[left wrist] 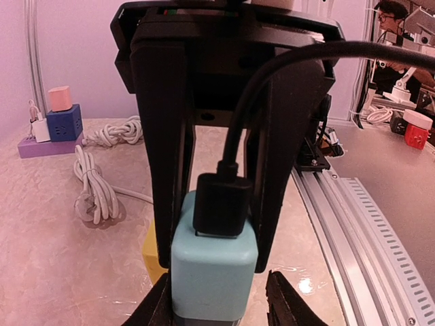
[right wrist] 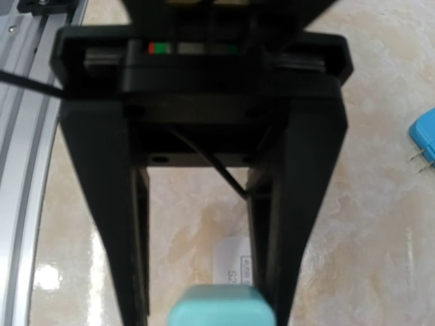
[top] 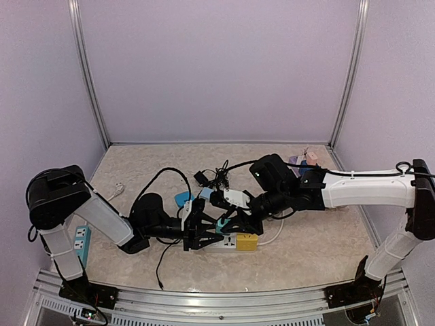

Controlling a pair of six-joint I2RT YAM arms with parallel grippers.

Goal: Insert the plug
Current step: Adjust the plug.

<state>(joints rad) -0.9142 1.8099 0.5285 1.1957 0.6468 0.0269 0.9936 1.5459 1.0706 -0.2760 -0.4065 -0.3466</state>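
A teal plug with a black USB cable in its back sits upright between my two grippers, just above the white power strip with a yellow end. My left gripper is shut on the teal plug; its fingers press both sides. The yellow end shows behind the plug. My right gripper is shut on the plug's lower end. In the right wrist view the plug sits low between the right gripper's fingers. The plug's prongs are hidden.
A purple strip with coloured cubes stands at the back right. A coiled white cable lies near it. A blue adapter, a white adapter, tangled black cables, a light-blue strip, metal rail.
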